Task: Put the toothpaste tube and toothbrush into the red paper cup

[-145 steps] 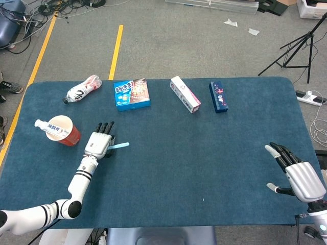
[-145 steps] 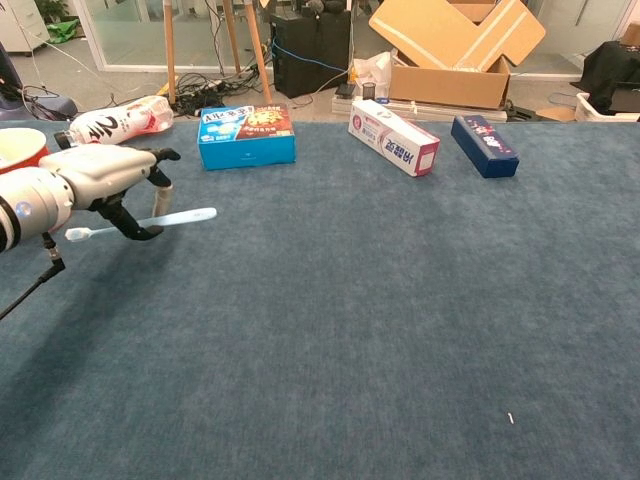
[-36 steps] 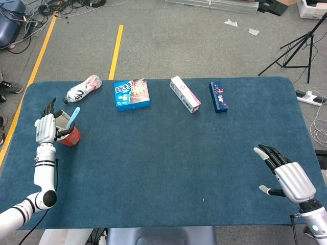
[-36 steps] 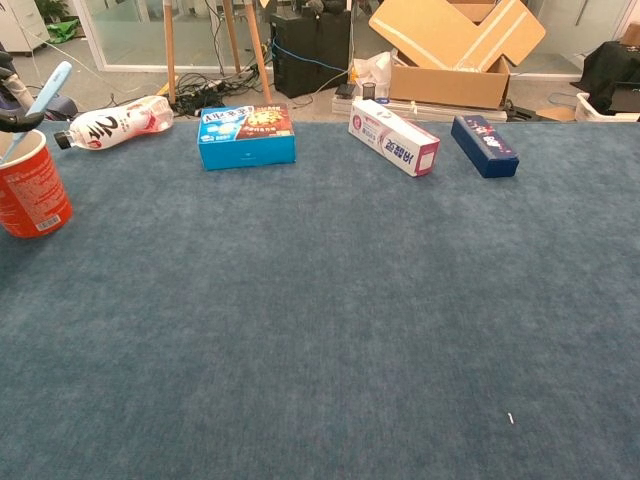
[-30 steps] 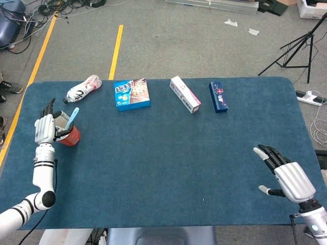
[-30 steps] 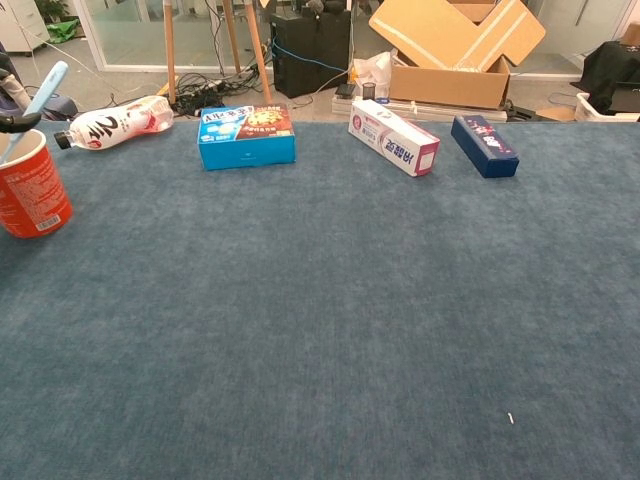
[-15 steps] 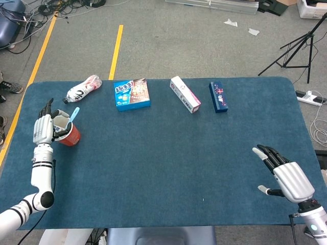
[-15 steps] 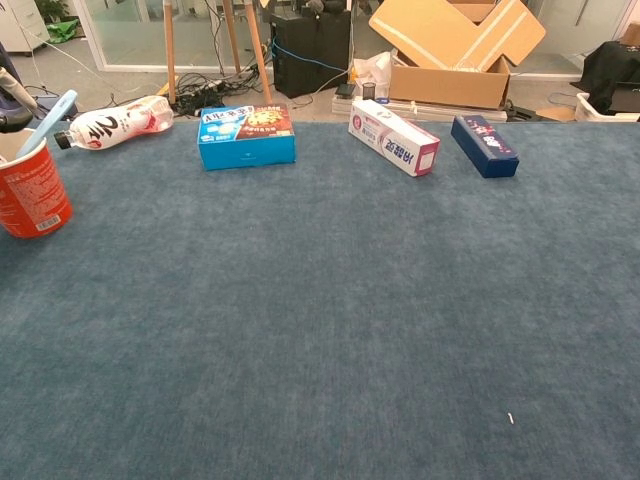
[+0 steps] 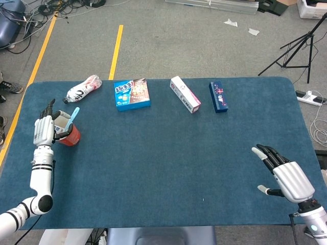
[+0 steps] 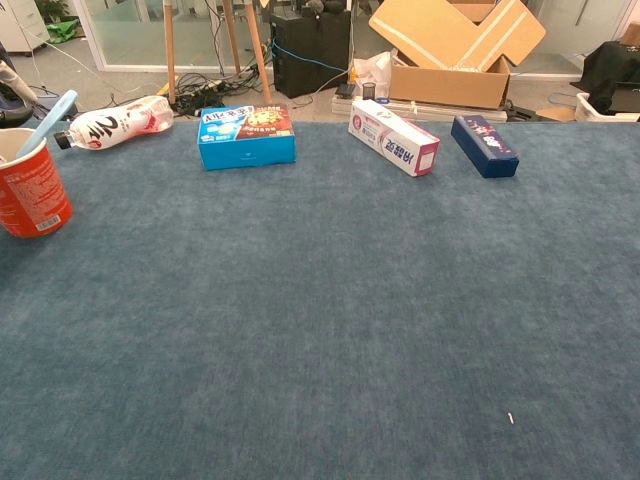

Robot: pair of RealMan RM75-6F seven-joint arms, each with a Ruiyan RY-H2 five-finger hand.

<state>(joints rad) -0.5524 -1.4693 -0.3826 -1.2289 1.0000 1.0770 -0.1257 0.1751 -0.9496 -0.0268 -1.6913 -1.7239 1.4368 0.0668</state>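
While upright at the far-left edge of the table: red paper cup (image 10: 30, 190), standing on the blue cloth, rim open.
Cup contents: light blue toothbrush (image 10: 47, 124), handle leaning out over the rim toward the right; something white inside too in the head view, too small to name as the toothpaste tube.
Left hand (image 9: 44, 128): just left of the cup in the head view, fingers straight and apart, pointing to the far side, grasping nothing; contact with the cup wall cannot be told.
Right hand (image 9: 288, 176): near the right edge of the table, well apart from the cup, fingers spread and released, nothing in them.
Far row, left to right: plastic bottle (image 10: 115, 122) lying on its side just beyond the cup; blue snack box (image 10: 245, 135) lying flat; white and pink carton (image 10: 393, 136) lying at an angle; dark blue box (image 10: 484, 145) beside it.
Table (image 10: 330, 320): covered in blue cloth.
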